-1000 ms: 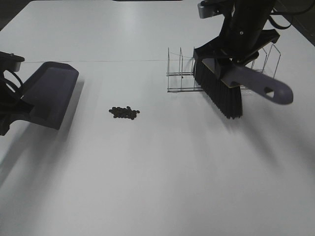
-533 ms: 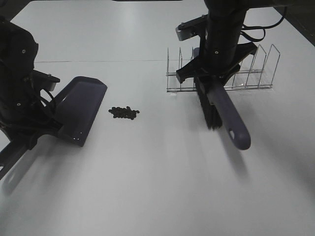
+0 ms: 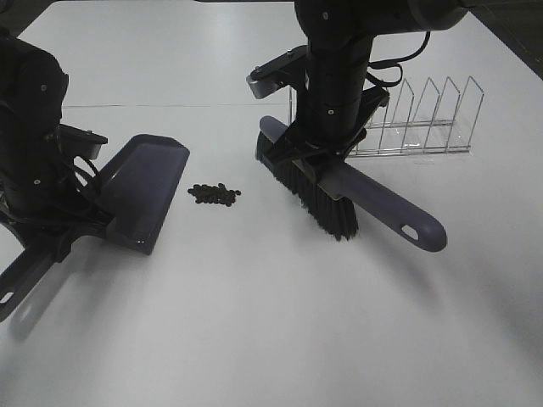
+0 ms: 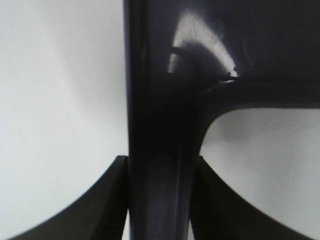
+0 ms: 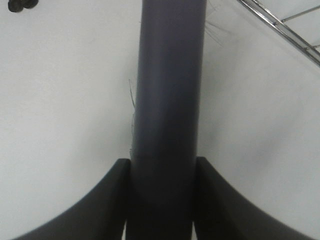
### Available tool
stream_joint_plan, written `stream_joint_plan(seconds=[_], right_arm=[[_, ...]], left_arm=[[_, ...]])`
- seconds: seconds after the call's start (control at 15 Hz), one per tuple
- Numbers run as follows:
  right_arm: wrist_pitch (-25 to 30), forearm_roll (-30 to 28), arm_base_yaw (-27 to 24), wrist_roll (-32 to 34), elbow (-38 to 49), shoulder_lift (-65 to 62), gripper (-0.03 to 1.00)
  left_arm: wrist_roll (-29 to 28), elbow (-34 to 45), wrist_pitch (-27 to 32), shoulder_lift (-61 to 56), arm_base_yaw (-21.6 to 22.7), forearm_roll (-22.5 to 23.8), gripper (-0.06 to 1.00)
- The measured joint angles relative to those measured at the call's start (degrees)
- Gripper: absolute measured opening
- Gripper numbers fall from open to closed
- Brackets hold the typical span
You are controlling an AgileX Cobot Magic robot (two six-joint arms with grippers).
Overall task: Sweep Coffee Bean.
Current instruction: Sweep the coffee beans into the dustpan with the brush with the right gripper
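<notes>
The coffee beans (image 3: 214, 194) lie in a small dark cluster on the white table; a few show at a corner of the right wrist view (image 5: 20, 5). The purple dustpan (image 3: 144, 188) rests on the table just left of the beans, blade edge facing them. My left gripper (image 3: 64, 233) is shut on the dustpan handle (image 4: 160, 165). The purple brush (image 3: 339, 191) with black bristles (image 3: 310, 195) stands right of the beans, a short gap away. My right gripper (image 3: 327, 157) is shut on the brush handle (image 5: 167, 100).
A clear wire rack (image 3: 416, 119) stands behind the right arm; its edge shows in the right wrist view (image 5: 280, 30). The table (image 3: 271, 322) is white and broad.
The brush has swung left from in front of the rack to close beside the beans. The dustpan has moved right to sit close to the beans.
</notes>
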Motion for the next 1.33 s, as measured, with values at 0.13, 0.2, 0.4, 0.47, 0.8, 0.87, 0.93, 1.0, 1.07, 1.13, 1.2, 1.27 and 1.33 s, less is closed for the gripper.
stream_joint_plan(seconds=[0.13, 0.2, 0.4, 0.47, 0.8, 0.87, 0.93, 1.0, 1.07, 1.13, 1.2, 1.27, 1.33], right_arm=[[0.29, 2.06, 0.0, -0.17, -0.17, 0.11, 0.3], [1.49, 2.86, 0.0, -0.17, -1.26, 0.86, 0.3], [6.93, 3.44, 0.11, -0.17, -7.68, 4.64, 0.3], [9.45, 3.44, 0.23, -0.17, -11.23, 6.7, 0.3], [14.5, 0.06, 5.5, -0.97, -24.58, 16.39, 0.3], [14.61, 0.29, 6.53, -0.97, -25.27, 17.13, 0.3], [14.32, 1.55, 7.39, -0.97, -25.38, 17.25, 0.3], [12.95, 4.53, 7.68, -0.97, -25.5, 17.25, 0.3], [11.97, 6.13, 7.68, -0.97, -25.67, 17.25, 0.3], [10.26, 10.03, 7.68, -0.97, -25.78, 17.25, 0.3], [8.42, 13.06, 7.68, -0.97, -25.78, 17.25, 0.3], [5.61, 17.88, 7.68, -1.03, -25.78, 17.25, 0.3], [4.76, 19.82, 7.62, -1.26, -25.78, 17.25, 0.3]], left_arm=[[0.17, 0.0, 0.06, 0.0, 0.0, 0.0, 0.32], [0.74, 0.0, 0.52, 0.0, 0.0, -0.06, 0.32], [1.32, 0.0, 1.09, 0.0, 0.0, -0.11, 0.32], [1.32, 0.0, 1.26, 0.0, 0.0, -0.46, 0.32], [2.86, 0.0, 2.18, 0.06, 0.0, -1.55, 0.32], [2.86, -0.17, 2.35, 0.34, 0.0, -1.66, 0.32], [3.09, -0.23, 2.52, 0.97, 0.0, -1.78, 0.32], [3.78, -0.23, 2.81, 2.01, 0.0, -2.35, 0.32], [3.9, -0.23, 3.09, 2.81, 0.0, -3.21, 0.32], [4.01, -0.23, 3.27, 3.15, 0.0, -3.84, 0.32], [4.07, -0.23, 3.27, 3.21, 0.0, -4.53, 0.32], [4.13, -0.23, 3.27, 3.21, 0.0, -5.04, 0.32], [4.18, -0.23, 3.27, 3.21, 0.0, -5.33, 0.32]])
